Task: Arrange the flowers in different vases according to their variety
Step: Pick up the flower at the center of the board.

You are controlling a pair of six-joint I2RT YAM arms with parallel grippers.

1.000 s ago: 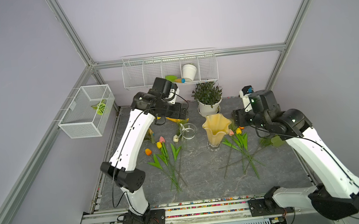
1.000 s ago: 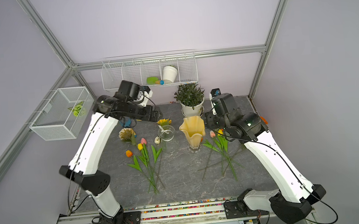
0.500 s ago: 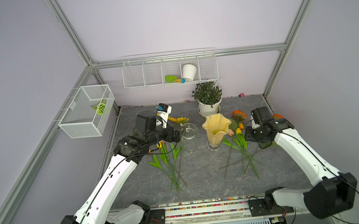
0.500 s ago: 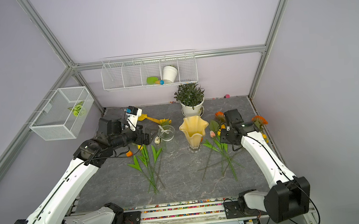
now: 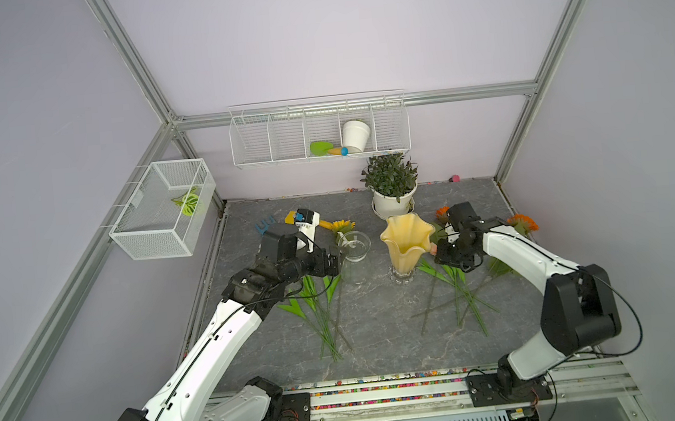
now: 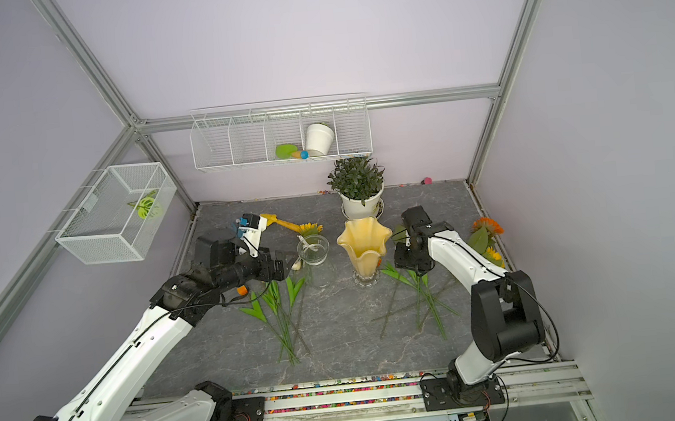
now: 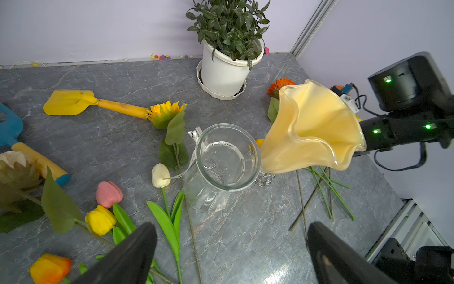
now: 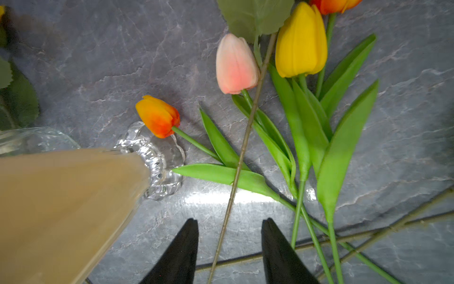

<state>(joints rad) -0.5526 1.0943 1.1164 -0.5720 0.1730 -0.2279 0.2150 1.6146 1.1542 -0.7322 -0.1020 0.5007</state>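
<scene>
A: Since the right gripper (image 8: 230, 221) hangs low over the grey marbled tabletop (image 8: 98, 61), what's between its jaws?

B: A thin brownish flower stem (image 8: 242, 157), lying flat. It runs lengthwise out from between the jaws and passes the pink tulip bud (image 8: 235, 66). Jaws are partly apart with a gap either side, gripping nothing.

A: Vase?

B: The tall pale-yellow wavy-rimmed glass vase (image 8: 61, 209) is just beside it, across the stem from the yellow tulip bud (image 8: 301, 41).

A: Left gripper (image 7: 229, 226)?

B: Spread wide, empty, facing the clear glass flask vase (image 7: 221, 172), beyond both vases from that stem. Right arm's nearer, so I'd pinch across the stem.
</scene>
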